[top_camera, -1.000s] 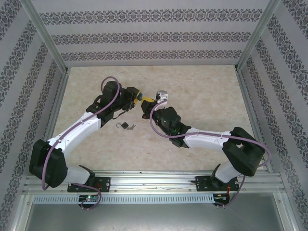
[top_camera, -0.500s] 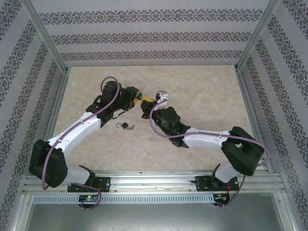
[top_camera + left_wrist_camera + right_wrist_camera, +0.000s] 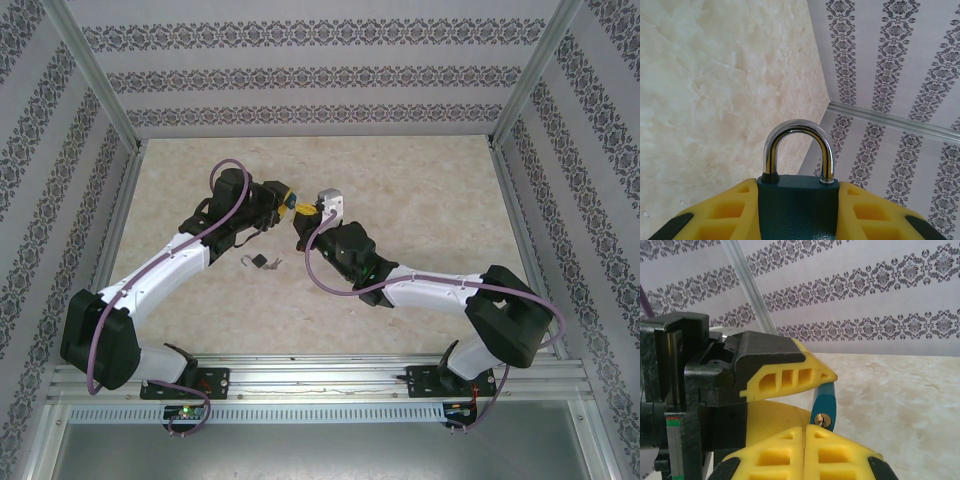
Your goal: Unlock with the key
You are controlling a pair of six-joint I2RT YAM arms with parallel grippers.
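Arms meeting over beige marbled table (image 3: 420, 190), teal padlock (image 3: 797, 207) held up off it in left gripper (image 3: 290, 205)

White-and-black left arm (image 3: 165, 265) and matching right arm (image 3: 430, 290) reach in from near edge, tips close together above mid-table; left gripper's yellow fingers (image 3: 725, 210) clenched on teal padlock body, one each side, chrome shackle (image 3: 797, 126) poking out past the tips with both legs down in the body; right gripper (image 3: 806, 429) has its own yellow pads (image 3: 775, 455) pressed tight together just beside the padlock's bottom face, brass keyhole (image 3: 823, 420) right above their seam, cannot tell if a key is pinched between them; small dark-and-silver metal object (image 3: 258, 262) lies on the table near the left arm's wrist, apart from both grippers, too small to identify
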